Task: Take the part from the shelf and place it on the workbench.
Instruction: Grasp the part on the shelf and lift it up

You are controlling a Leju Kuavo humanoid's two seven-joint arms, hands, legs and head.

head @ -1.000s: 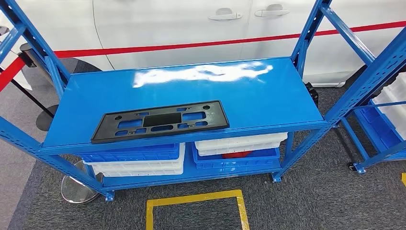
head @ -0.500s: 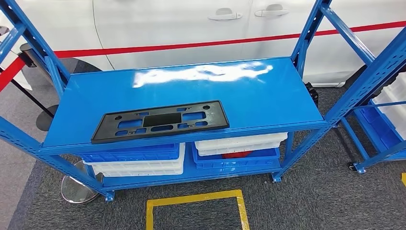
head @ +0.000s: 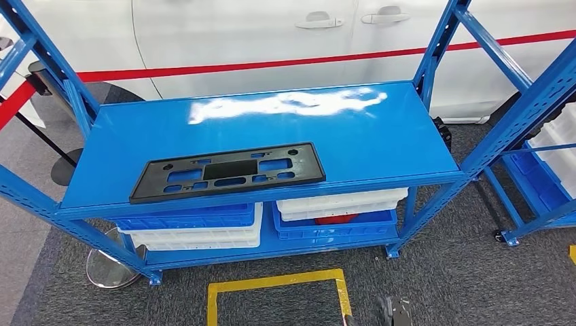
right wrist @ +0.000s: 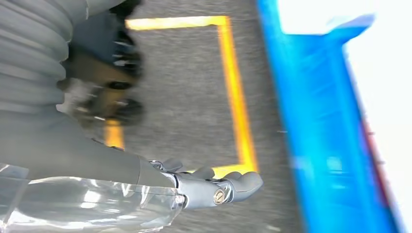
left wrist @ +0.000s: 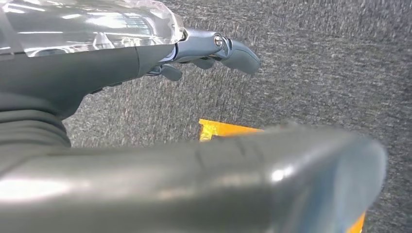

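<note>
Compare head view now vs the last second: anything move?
The right hand has come up into the bottom edge of the head view, over the carpet beside the yellow floor marking; it holds nothing. The black part lies untouched on the blue shelf, and the bins below are unchanged.

No readable text, label, brand, number or sign is found in any view. The black plastic part (head: 227, 171) on the blue shelf (head: 380, 136) carries cut-outs and holes but no lettering that can be made out. The white and blue bins (head: 204, 227) below are unmarked as far as can be seen. The yellow floor marking (head: 278, 285) is a plain outline without characters. The white car door (head: 272, 34) behind the red barrier tape (head: 238, 66) bears no legible badge.
</note>
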